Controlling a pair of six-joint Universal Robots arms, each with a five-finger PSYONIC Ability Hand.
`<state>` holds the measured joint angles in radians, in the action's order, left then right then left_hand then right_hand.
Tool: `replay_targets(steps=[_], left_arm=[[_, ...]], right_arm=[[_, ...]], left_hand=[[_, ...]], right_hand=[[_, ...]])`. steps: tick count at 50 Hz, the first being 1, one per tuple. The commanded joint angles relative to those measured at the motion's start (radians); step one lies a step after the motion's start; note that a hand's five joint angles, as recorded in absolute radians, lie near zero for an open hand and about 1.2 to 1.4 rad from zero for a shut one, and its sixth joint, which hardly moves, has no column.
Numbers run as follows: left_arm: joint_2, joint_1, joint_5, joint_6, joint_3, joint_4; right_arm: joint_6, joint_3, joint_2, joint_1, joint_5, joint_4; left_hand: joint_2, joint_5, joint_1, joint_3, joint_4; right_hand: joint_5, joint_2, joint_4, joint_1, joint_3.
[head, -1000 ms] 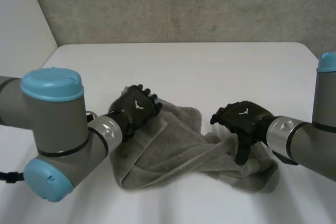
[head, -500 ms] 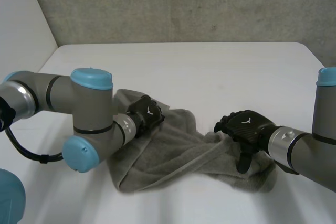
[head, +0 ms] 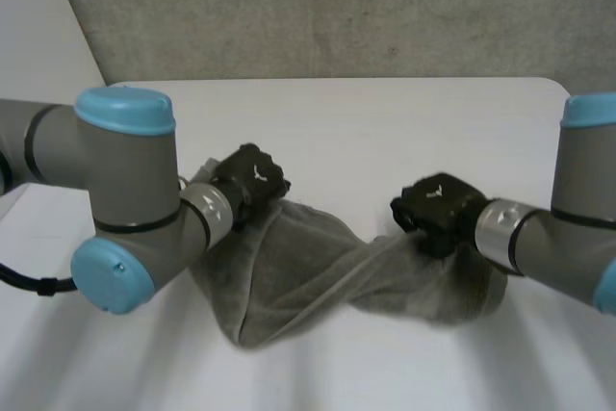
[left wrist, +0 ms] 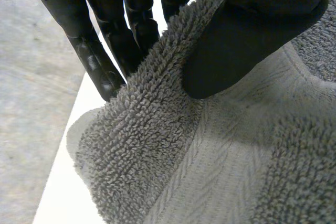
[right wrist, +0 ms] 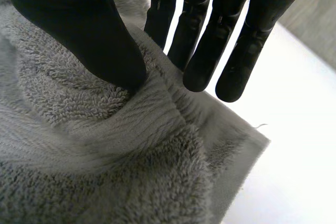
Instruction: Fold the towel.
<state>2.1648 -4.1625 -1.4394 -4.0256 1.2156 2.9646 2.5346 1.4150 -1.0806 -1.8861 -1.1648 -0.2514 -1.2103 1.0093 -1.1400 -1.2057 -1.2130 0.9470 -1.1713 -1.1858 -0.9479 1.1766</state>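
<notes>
Towel (head: 327, 276): crumpled, held up at both ends, no fold made yet. My left hand (head: 252, 178) pinches one end; my right hand (head: 435, 207) pinches the other.

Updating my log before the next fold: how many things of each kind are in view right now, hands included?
Towel: 1, the grey towel, bunched and hanging between the hands
Hands: 2, the left hand and the right hand, each pinching a towel edge between thumb and fingers
Table: 1, the white table
Total: 4
</notes>
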Motion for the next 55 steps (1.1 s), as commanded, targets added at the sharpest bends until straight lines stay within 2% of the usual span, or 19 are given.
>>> replay_targets(steps=[1, 3, 4, 6, 7, 9, 10, 11, 12, 14, 16, 17, 22, 28, 32, 36, 38, 43, 55], left_arm=[[0.001, -0.039, -0.027, 0.019, -0.229, 0.008], [-0.002, -0.038, -0.084, 0.118, -0.386, 0.049], [-0.002, -0.038, -0.084, 0.119, -0.387, 0.050], [0.000, -0.047, -0.156, 0.315, -0.519, 0.158], [0.000, -0.047, -0.156, 0.316, -0.519, 0.159], [-0.028, -0.096, -0.225, 0.539, -0.528, 0.259], [-0.028, -0.096, -0.225, 0.540, -0.528, 0.260], [-0.048, -0.120, -0.240, 0.633, -0.504, 0.287], [-0.048, -0.120, -0.240, 0.634, -0.504, 0.287], [-0.068, -0.136, -0.204, 0.771, -0.391, 0.283], [-0.072, -0.140, -0.164, 0.796, -0.319, 0.284], [-0.074, -0.140, -0.118, 0.801, -0.247, 0.284], [-0.057, -0.140, -0.029, 0.794, -0.055, 0.283], [-0.007, -0.143, -0.023, 0.769, 0.068, 0.269], [0.003, -0.146, -0.021, 0.691, 0.160, 0.235], [-0.010, -0.145, -0.021, 0.622, 0.206, 0.214], [-0.071, -0.145, -0.021, 0.559, 0.246, 0.196], [-0.170, -0.137, -0.016, 0.493, 0.318, 0.194], [-0.346, -0.123, -0.009, 0.444, 0.489, 0.307]], right_arm=[[-0.034, -0.268, 0.045, -0.019, -0.019, 0.017], [0.015, -0.410, 0.039, -0.019, -0.111, 0.102], [0.015, -0.410, 0.039, -0.019, -0.111, 0.103], [0.111, -0.426, -0.010, -0.018, -0.258, 0.341], [0.112, -0.426, -0.010, -0.018, -0.259, 0.342], [0.167, -0.352, -0.102, -0.016, -0.318, 0.531], [0.167, -0.352, -0.102, -0.016, -0.319, 0.532], [0.164, -0.315, -0.129, -0.018, -0.300, 0.532], [0.164, -0.315, -0.130, -0.018, -0.300, 0.532], [0.161, -0.248, -0.124, -0.019, -0.235, 0.453], [0.161, -0.211, -0.116, -0.021, -0.198, 0.392], [0.158, -0.167, -0.108, -0.024, -0.162, 0.332], [0.115, -0.061, -0.044, -0.034, -0.136, 0.183], [0.055, 0.025, 0.011, -0.025, -0.127, 0.118], [0.030, 0.088, 0.041, -0.010, -0.119, 0.113], [0.029, 0.119, 0.025, 0.021, -0.118, 0.113], [0.029, 0.128, 0.013, 0.028, -0.116, 0.116], [0.029, 0.148, -0.022, 0.039, -0.093, 0.118], [0.030, 0.171, -0.028, 0.052, -0.069, 0.126]], left_hand=[[-0.186, 0.212, -0.256, -0.191, -0.183], [-0.186, 0.212, -0.256, -0.191, -0.183], [-0.186, 0.212, -0.256, -0.191, -0.183], [-0.186, 0.212, -0.256, -0.191, -0.183], [-0.186, 0.212, -0.256, -0.191, -0.183], [-0.186, 0.212, -0.256, -0.191, -0.183], [-0.186, 0.212, -0.256, -0.191, -0.183], [-0.186, 0.212, -0.256, -0.191, -0.183], [-0.186, 0.212, -0.256, -0.191, -0.183], [-0.186, 0.212, -0.256, -0.191, -0.183], [-0.186, 0.212, -0.256, -0.191, -0.183], [-0.186, 0.212, -0.256, -0.191, -0.183], [-0.186, 0.212, -0.256, -0.191, -0.183], [-0.186, 0.212, -0.256, -0.191, -0.183], [-0.151, 0.178, -0.222, -0.156, -0.149], [0.034, -0.007, -0.037, 0.029, 0.037], [0.256, -0.229, 0.186, 0.251, 0.259], [0.558, -0.532, 0.488, 0.554, 0.561], [0.577, -0.550, 0.507, 0.572, 0.580]], right_hand=[[0.275, -0.225, -0.210, -0.448, 0.220], [0.275, -0.225, -0.210, -0.448, 0.220], [0.275, -0.225, -0.210, -0.448, 0.220], [0.275, -0.225, -0.210, -0.448, 0.220], [0.275, -0.225, -0.210, -0.448, 0.220], [0.275, -0.225, -0.210, -0.448, 0.220], [0.275, -0.225, -0.210, -0.448, 0.220], [0.275, -0.225, -0.210, -0.448, 0.220], [0.275, -0.225, -0.210, -0.448, 0.220], [0.275, -0.225, -0.210, -0.448, 0.220], [0.275, -0.225, -0.210, -0.448, 0.220], [0.275, -0.225, -0.210, -0.448, 0.220], [0.275, -0.225, -0.210, -0.448, 0.220], [0.275, -0.225, -0.210, -0.448, 0.220], [0.275, -0.225, -0.210, -0.448, 0.220], [0.275, -0.225, -0.210, -0.448, 0.220], [0.275, -0.225, -0.210, -0.448, 0.220], [0.275, -0.225, -0.210, -0.448, 0.220], [0.275, -0.225, -0.210, -0.448, 0.220]])
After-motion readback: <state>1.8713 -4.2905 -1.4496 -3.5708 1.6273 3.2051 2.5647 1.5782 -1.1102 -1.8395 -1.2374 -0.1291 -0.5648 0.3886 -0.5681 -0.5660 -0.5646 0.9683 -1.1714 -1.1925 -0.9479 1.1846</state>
